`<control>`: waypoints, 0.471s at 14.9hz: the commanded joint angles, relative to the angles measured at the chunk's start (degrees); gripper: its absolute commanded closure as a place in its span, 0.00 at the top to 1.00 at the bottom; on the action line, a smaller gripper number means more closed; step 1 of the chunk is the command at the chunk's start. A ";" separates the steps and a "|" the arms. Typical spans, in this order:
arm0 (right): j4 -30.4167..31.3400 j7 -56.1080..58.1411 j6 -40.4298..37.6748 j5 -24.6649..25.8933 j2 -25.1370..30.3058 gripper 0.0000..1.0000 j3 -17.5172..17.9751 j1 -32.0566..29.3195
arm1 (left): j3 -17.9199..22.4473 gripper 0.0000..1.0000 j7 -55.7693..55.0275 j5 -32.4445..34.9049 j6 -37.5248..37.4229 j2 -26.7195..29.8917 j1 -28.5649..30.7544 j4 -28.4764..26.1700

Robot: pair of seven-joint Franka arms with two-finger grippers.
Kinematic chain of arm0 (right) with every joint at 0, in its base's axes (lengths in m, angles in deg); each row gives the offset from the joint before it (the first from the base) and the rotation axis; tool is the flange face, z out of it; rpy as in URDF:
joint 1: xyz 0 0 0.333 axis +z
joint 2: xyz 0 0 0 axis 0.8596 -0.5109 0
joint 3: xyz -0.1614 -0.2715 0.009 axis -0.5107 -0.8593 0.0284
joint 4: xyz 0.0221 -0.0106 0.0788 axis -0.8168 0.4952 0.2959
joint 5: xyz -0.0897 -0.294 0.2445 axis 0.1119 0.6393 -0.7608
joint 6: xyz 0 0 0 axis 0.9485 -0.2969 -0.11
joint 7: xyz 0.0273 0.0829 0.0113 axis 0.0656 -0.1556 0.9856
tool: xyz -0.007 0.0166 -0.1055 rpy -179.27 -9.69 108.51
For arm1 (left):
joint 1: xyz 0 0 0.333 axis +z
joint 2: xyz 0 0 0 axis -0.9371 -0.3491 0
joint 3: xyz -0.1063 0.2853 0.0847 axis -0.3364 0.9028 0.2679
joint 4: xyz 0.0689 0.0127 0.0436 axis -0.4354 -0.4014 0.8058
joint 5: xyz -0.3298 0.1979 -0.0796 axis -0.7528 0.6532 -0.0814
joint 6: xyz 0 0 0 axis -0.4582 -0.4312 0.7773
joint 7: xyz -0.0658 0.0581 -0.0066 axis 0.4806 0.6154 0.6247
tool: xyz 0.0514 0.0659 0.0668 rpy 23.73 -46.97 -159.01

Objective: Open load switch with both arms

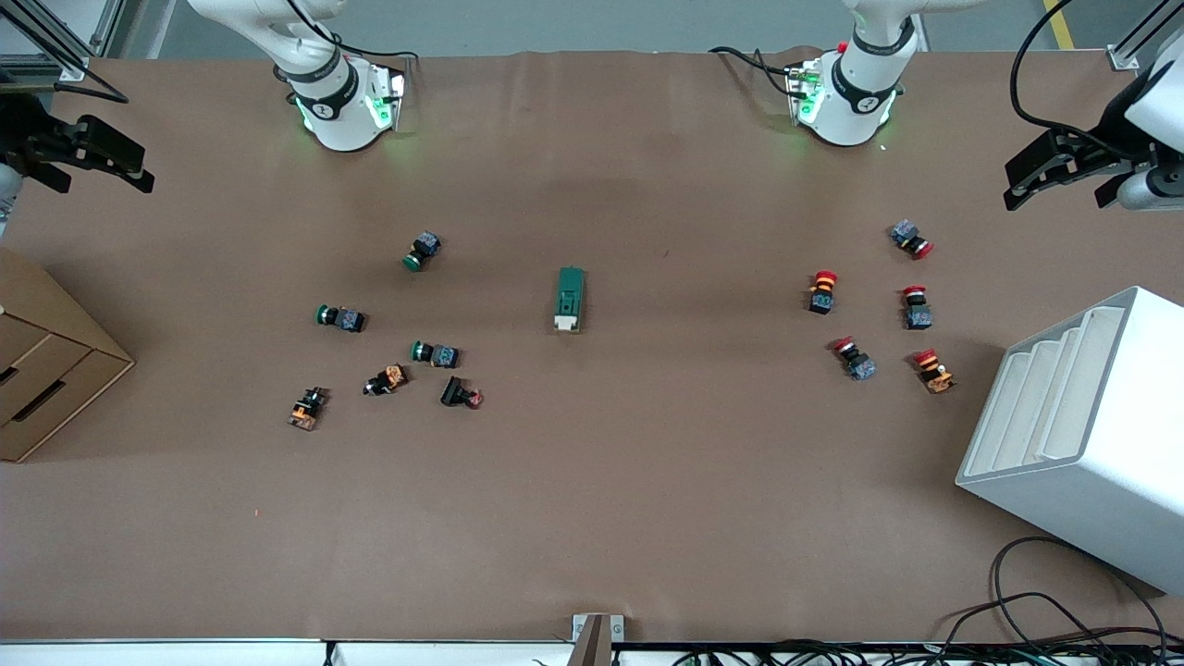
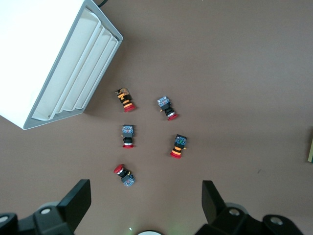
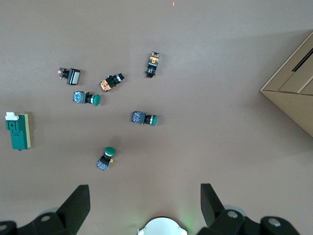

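The load switch [image 1: 570,299] is a dark-green block with a white lever piece at the end nearer the front camera. It lies on the brown table midway between the two arms' ends, and the right wrist view shows it too [image 3: 18,132]. My left gripper [image 1: 1056,185] hangs open and holding nothing over the table edge at the left arm's end, above the red push-buttons [image 2: 145,198]. My right gripper [image 1: 102,176] hangs open with nothing in it over the right arm's end, above the green push-buttons [image 3: 145,203]. Both grippers are well apart from the switch.
Several green, orange and black push-buttons [image 1: 435,353] lie scattered toward the right arm's end, and several red-capped ones [image 1: 916,307] toward the left arm's end. A white slotted rack [image 1: 1091,435] stands at the left arm's end. A cardboard box [image 1: 46,370] stands at the right arm's end.
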 commanded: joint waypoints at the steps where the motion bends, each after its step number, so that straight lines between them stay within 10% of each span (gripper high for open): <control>1: 0.38 -0.23 0.16 -0.44 0.68 1.00 0.32 -0.78 | -0.32 1.00 1.17 -0.69 -0.52 0.35 0.57 0.71; 7: 0.38 -0.66 0.69 -0.53 0.60 1.00 0.32 -0.96 | -1.02 1.00 -1.19 -4.00 1.58 -6.66 -1.01 4.05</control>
